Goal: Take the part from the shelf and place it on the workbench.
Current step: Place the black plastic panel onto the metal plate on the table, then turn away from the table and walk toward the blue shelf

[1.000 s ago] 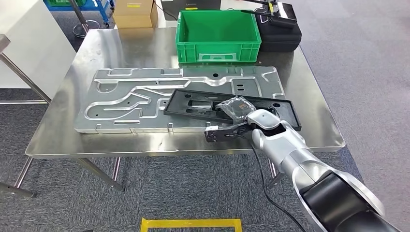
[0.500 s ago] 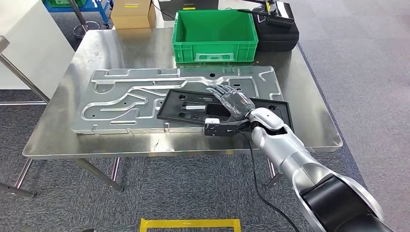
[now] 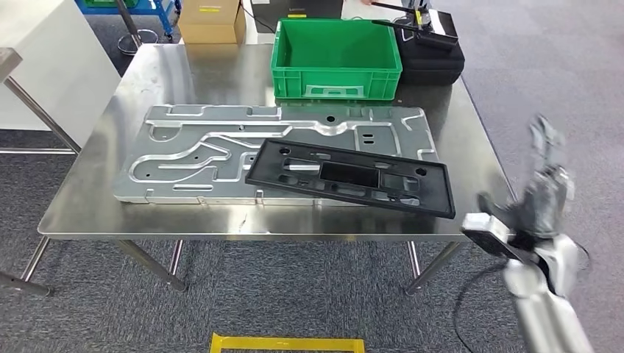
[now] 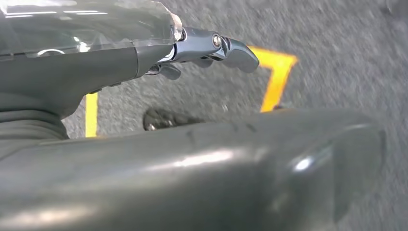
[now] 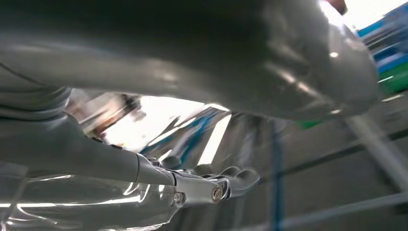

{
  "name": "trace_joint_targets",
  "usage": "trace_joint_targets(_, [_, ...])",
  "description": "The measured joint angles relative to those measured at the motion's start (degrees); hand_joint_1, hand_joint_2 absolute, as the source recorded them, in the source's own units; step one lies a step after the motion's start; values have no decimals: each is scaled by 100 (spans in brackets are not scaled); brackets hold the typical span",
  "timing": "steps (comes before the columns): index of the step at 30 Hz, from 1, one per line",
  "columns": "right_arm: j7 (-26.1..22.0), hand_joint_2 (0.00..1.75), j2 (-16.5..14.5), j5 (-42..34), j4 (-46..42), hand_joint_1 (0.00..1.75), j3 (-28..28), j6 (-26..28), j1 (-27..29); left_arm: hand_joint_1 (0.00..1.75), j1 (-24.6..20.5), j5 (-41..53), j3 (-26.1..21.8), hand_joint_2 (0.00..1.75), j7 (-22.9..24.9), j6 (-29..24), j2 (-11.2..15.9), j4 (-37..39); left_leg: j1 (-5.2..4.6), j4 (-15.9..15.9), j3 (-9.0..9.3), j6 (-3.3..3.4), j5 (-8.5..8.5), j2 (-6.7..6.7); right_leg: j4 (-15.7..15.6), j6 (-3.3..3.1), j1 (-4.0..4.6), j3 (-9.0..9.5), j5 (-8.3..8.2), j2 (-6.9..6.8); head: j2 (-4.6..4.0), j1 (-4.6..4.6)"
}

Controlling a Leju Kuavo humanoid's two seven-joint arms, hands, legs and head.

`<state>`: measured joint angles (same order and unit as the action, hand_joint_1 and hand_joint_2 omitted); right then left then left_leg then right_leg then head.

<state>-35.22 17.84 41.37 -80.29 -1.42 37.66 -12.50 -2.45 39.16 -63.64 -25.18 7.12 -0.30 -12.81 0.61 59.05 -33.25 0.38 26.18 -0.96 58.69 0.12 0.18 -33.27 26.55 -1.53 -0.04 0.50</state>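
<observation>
Right arm (image 3: pixel 544 309) raised at the lower right, forearm upright, blurred by motion. Right hand (image 3: pixel 543 193) above the wrist, fingers apart and pointing upward, holding nothing. Left hand (image 4: pixel 144 53) hanging down toward the floor, fingers (image 4: pixel 231 47) stretched out loosely, nothing in them.

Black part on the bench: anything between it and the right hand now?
Nothing visible. The black part lies on the silver panel on the workbench; the right hand, blurred, is off the bench's right edge, open space between.
</observation>
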Motion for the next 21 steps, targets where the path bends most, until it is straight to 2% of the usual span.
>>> trace_joint_targets(2, [-172, 0, 63, -143, -459, 0, -1018, -217, 842, 0, 53, -63, -95, 0, 8, -39, -30, 0, 14, -77, 33, 60, -44, 6, 51, 61, -26, 5, 104, 45, 0, 2])
trace_joint_targets(3, [-263, 0, 61, -125, -608, 0, -1542, -434, 1170, 0, 65, -93, -142, 0, 10, -58, -47, 0, 25, -120, 39, 92, -72, 19, 215, 89, -34, -54, 262, 87, 0, 5])
trace_joint_targets(6, [-431, 0, -92, 239, -796, 0, -3021, -1212, 1858, 0, 57, -133, -265, 0, 28, -84, -98, 0, 17, -145, -23, 145, -121, 52, 1192, 155, -71, -423, 895, 155, 0, 6])
trace_joint_targets(7, [-442, 0, -180, 440, -792, 0, -3432, -1443, 2000, 0, 54, -133, -299, 0, 33, -88, -116, 0, 13, -138, -54, 145, -136, 60, 1403, 177, -88, -479, 974, 154, 0, 7])
trace_joint_targets(8, [-443, 0, -270, 663, -732, 0, -3780, -1624, 2089, 0, 50, -134, -328, 0, 34, -91, -133, 0, 12, -128, -87, 139, -153, 69, 1414, 197, -109, -434, 943, 153, 0, 5])
trace_joint_targets(9, [-442, 0, -361, 906, -591, 0, -4125, -1780, 2129, 0, 46, -135, -356, 0, 35, -93, -152, 0, 13, -111, -123, 125, -171, 78, 1204, 213, -132, -274, 820, 149, 0, 6])
trace_joint_targets(11, [-439, 0, -523, 1251, -138, 0, -4739, -1900, 2124, 0, 29, -136, -406, 0, 34, -93, -186, 0, 12, -65, -191, 84, -207, 87, 421, 225, -169, 245, 550, 141, 0, 4])
trace_joint_targets(12, [-427, 0, -596, 1356, 130, 0, -4989, -1874, 2125, 0, 22, -135, -428, 0, 33, -93, -204, 0, 9, -50, -206, 56, -225, 84, 118, 209, -166, 436, 450, 145, 0, 3])
trace_joint_targets(13, [-417, 0, -662, 1463, 408, 0, -5185, -1814, 2108, 0, 15, -134, -447, 0, 31, -92, -217, 0, 5, -36, -210, 20, -244, 82, -61, 184, -156, 536, 414, 151, 0, 1])
trace_joint_targets(16, [-248, 0, -857, 2075, 1522, 0, -5753, -1680, 1904, 0, -2, -119, -493, 0, 22, -80, -237, 0, 14, -39, -214, -111, -302, 88, -120, 60, -119, 485, 328, 171, 0, -2])
trace_joint_targets(17, [-79, 0, -917, 2330, 1985, 0, -5953, -1687, 1813, 0, -6, -104, -505, 0, 21, -69, -240, 0, 22, 7, -245, -147, -226, 89, -123, 5, -122, 444, 280, 167, 0, -3])
trace_joint_targets(18, [135, 0, -976, 2555, 2440, 0, -6120, -1706, 1740, 0, -5, -81, -513, 0, 19, -56, -246, 0, 28, 141, -299, -173, -49, 89, -133, -47, -131, 393, 227, 156, 0, -8])
trace_joint_targets(19, [352, 0, -1030, 2742, 2895, 0, -6257, -1723, 1675, 0, -2, -50, -520, 0, 18, -45, -253, 0, 34, 378, -377, -190, 219, 89, -136, -88, -136, 332, 173, 147, 0, -14])
trace_joint_targets(21, [724, 0, -1161, 3009, 3758, 0, -6460, -1744, 1559, 0, 5, 29, -523, 0, 26, -26, -269, 0, 32, 1071, -536, -212, 766, 88, -129, -137, -114, 188, 64, 145, 0, -27])
